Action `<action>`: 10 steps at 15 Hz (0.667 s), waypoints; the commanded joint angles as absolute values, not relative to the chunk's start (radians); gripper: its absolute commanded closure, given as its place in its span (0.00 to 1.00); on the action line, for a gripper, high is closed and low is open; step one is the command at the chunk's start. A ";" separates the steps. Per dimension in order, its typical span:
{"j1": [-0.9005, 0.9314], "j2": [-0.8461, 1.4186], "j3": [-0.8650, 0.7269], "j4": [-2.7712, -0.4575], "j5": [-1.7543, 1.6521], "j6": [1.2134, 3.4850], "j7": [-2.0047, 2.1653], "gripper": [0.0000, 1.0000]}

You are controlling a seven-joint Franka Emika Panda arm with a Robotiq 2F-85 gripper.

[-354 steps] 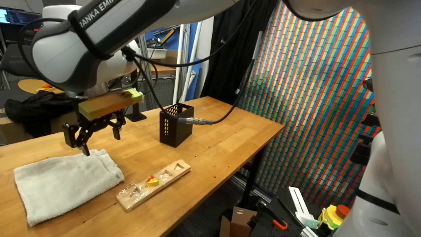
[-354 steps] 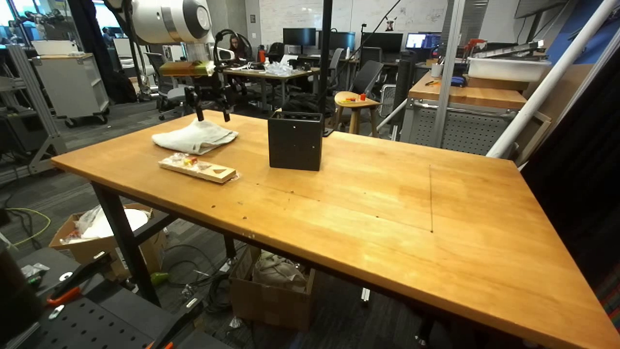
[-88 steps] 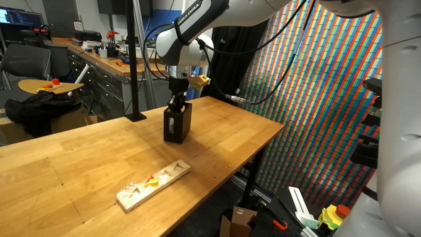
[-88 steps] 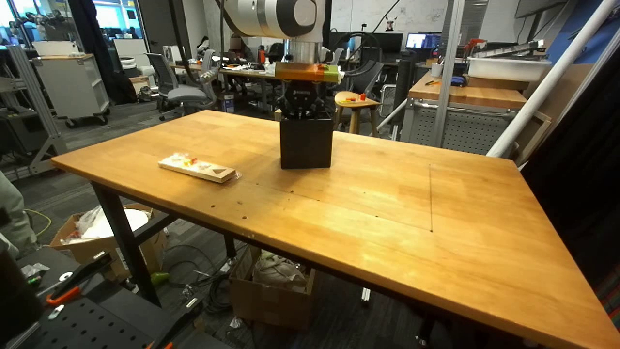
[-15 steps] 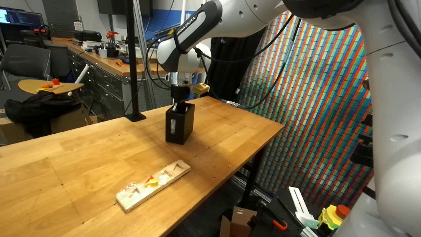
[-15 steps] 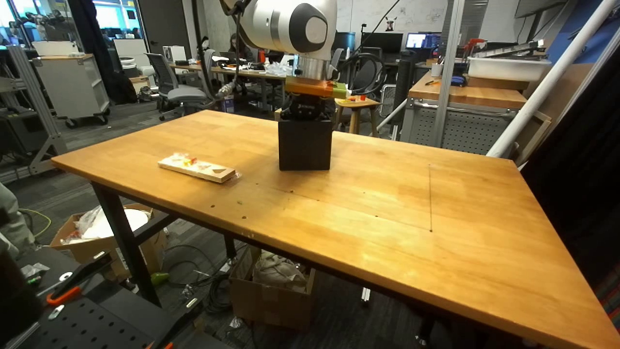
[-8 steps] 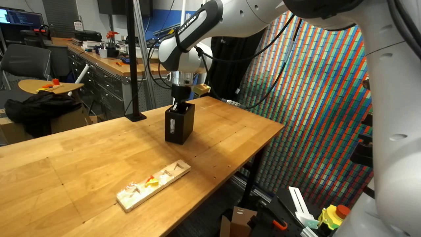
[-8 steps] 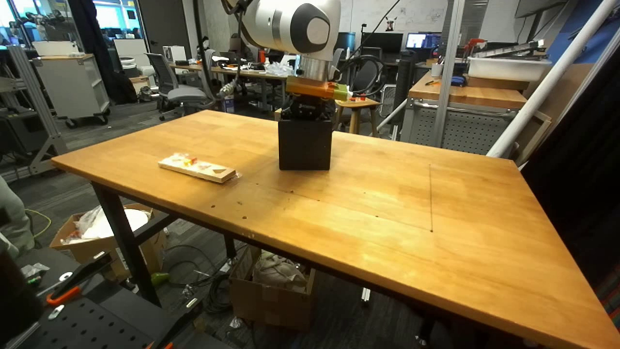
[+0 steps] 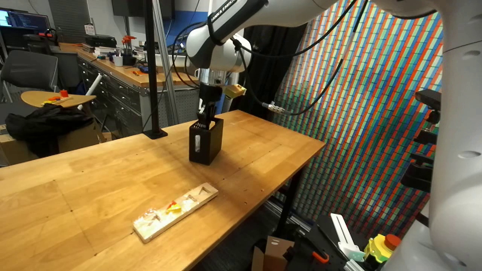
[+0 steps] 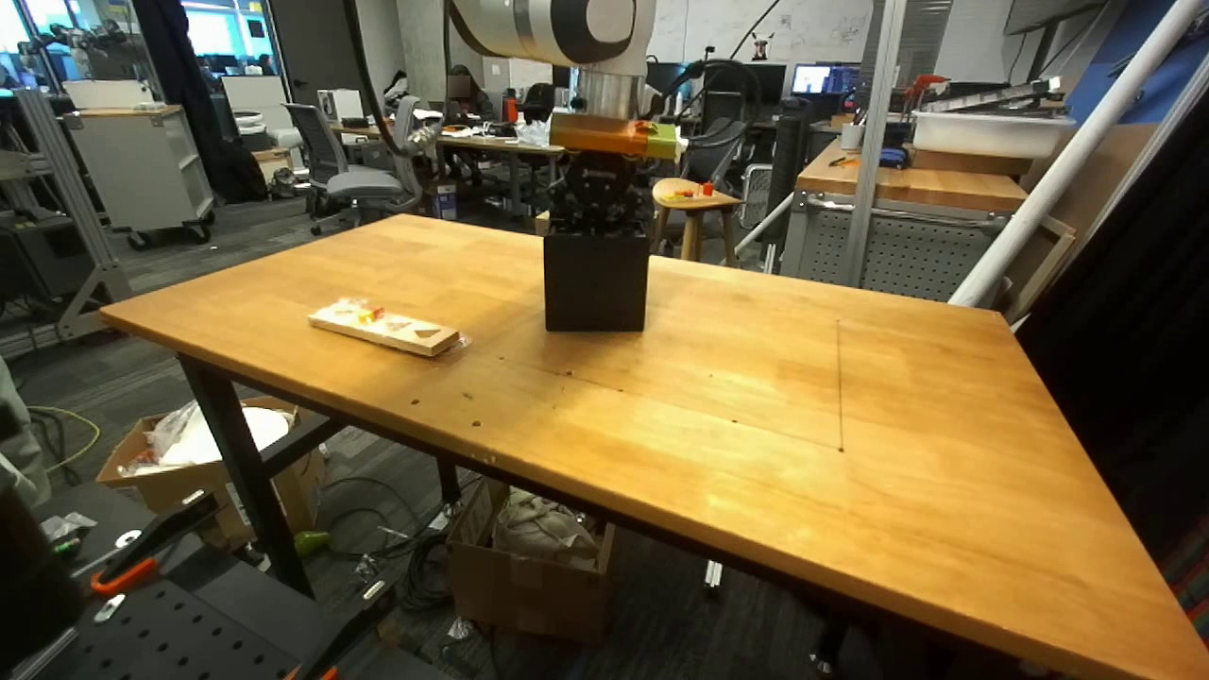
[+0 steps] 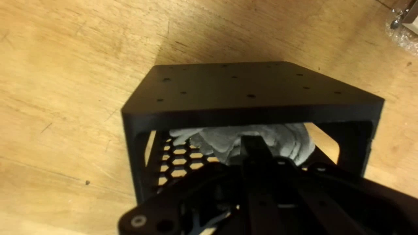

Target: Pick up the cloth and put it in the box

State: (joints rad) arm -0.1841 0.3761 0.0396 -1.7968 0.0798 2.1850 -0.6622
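The pincer point(image 11: 255, 143) points downward, and its ends are inside the box point(image 11: 251, 88), below the rim. The wrist view shows the fingers drawn together at the middle, like one dark shape. It is dim there, so I cannot tell if the pincer has a fold of the cloth point(image 11: 282, 139) between them or is only near to it. The cloth, grey and crumpled, lies in the box and shows on both sides of the pincer's ends. The box stands upright on the table point(image 10: 803, 378), under the pincer's body; in both exterior views its walls hide the fingers' lower part. Above the pincer, an orange and yellow-green block point(image 10: 614, 137) is fixed to the arm point(image 10: 529, 33). In an exterior view, a wooden board point(image 9: 184, 210) lies on the table, well apart from the pincer, and bears a red and yellow piece point(image 9: 173, 207) and some clear wrapping point(image 9: 151, 213). To one side of the pincer, a black post point(image 9: 151, 75) stands at the table's edge.
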 commanded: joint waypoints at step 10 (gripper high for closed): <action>-0.165 0.079 -0.054 -2.015 0.081 2.233 -0.548 0.96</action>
